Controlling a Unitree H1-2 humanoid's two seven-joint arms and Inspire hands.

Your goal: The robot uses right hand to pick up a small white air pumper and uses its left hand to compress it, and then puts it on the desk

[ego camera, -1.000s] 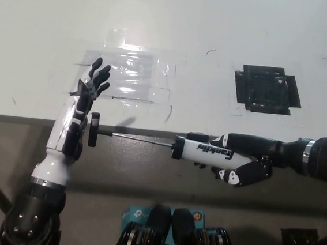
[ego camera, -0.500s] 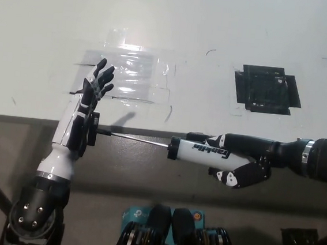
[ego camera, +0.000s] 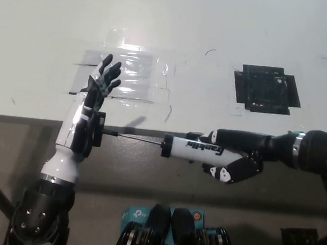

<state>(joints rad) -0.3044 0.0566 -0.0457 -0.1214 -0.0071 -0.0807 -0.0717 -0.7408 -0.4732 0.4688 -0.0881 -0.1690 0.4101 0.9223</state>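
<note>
air pumper [ego camera: 193, 148]: glossy white plastic, thin metal rod | desk [ego camera: 231, 25]: matt white | tape patch [ego camera: 127, 75]: glossy clear

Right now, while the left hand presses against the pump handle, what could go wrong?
1. The left hand meets the black T-handle with its flat side, fingers spread, not wrapped around it; the handle may slide off.
2. The thin rod is long and exposed; an off-axis push might bend it.
3. The right hand holds the white air pump off the desk edge, so a slip could drop it to the floor.
</note>
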